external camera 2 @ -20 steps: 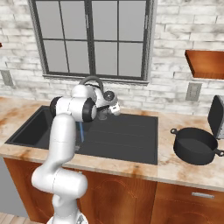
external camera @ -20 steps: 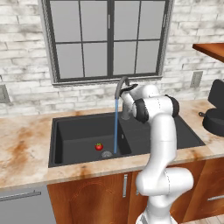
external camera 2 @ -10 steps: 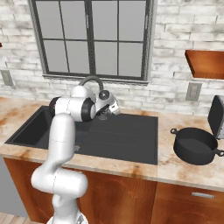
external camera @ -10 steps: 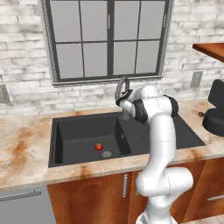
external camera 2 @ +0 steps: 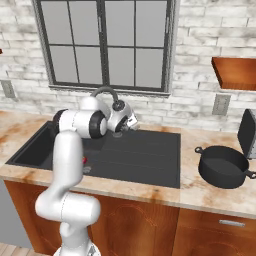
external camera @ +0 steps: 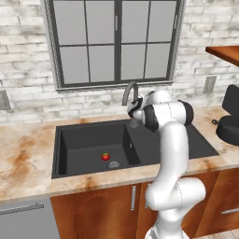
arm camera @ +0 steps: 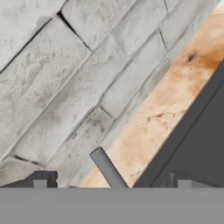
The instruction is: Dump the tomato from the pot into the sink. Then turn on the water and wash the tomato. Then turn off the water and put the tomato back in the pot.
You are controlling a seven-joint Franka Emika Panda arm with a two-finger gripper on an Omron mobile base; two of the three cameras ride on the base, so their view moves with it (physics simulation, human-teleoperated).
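- While the gripper (arm camera: 109,186) is hanging at the back edge of the desk (external camera: 28,158), right by the faucet (external camera: 129,93), its jaws are standing wide apart and holding nothing; the thin grey lever (arm camera: 107,168) is sitting between the two fingertips.
- One tomato (external camera: 106,156) is lying on the floor of the sink (external camera: 88,140), in the deep basin, just beside the round drain (external camera: 114,164) and toward the basin's front right corner.
- One pot (external camera 2: 222,166) is waiting on the desk well to the right of the sink, near the right end, and from where I am standing it is looking empty.
- No stream is running from the spout, so the water is looking shut off.
- Judging by this, the dumping is done, and the tap is appearing closed; I cannot tell from the look of the tomato whether it is washed.
- Remaining, as I am reading it: reaching down into the basin, picking up the tomato, and carrying it across to the pot.
- That pick is looking fiddly, since the tomato is tiny, round and likely to roll toward the drain.
- Counting: one tomato, one pot, one sink with one basin and one drainboard, one faucet, one arm.
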